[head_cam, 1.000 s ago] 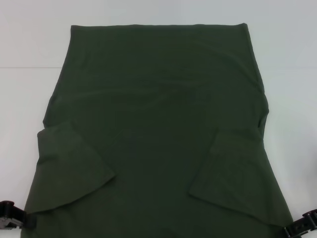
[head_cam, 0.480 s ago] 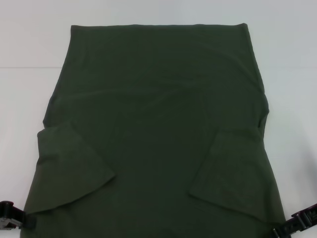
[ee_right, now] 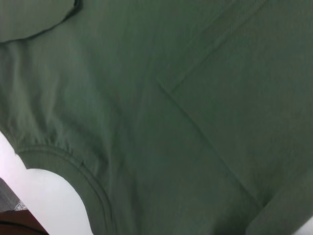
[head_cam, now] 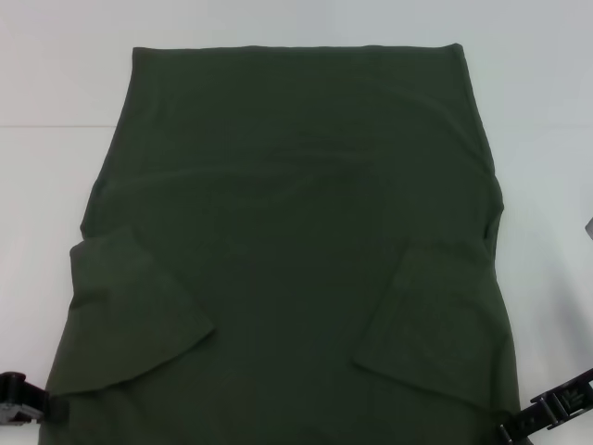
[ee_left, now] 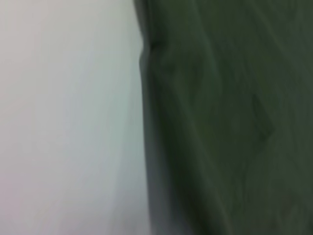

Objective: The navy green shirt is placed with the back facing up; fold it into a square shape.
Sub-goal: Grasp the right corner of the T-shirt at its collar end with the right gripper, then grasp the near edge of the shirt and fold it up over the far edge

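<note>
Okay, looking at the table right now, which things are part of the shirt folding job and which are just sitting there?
Part of the job:
- the navy green shirt, back up, both sleeves folded inward
- left gripper, at the shirt's near left corner
- right gripper, at the near right corner

Just there:
- the white table under the shirt; nothing else lies on it in view

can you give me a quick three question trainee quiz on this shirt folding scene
1. True or false: both sleeves of the navy green shirt are folded inward onto its body.
2. Which end of the shirt lies nearest the robot? A) collar B) hem
3. Fill in: the left pincer and right pincer sit at the shirt's near ____.

Key: 1 true; 2 A, the right wrist view shows the neckline; 3 corners.
</note>
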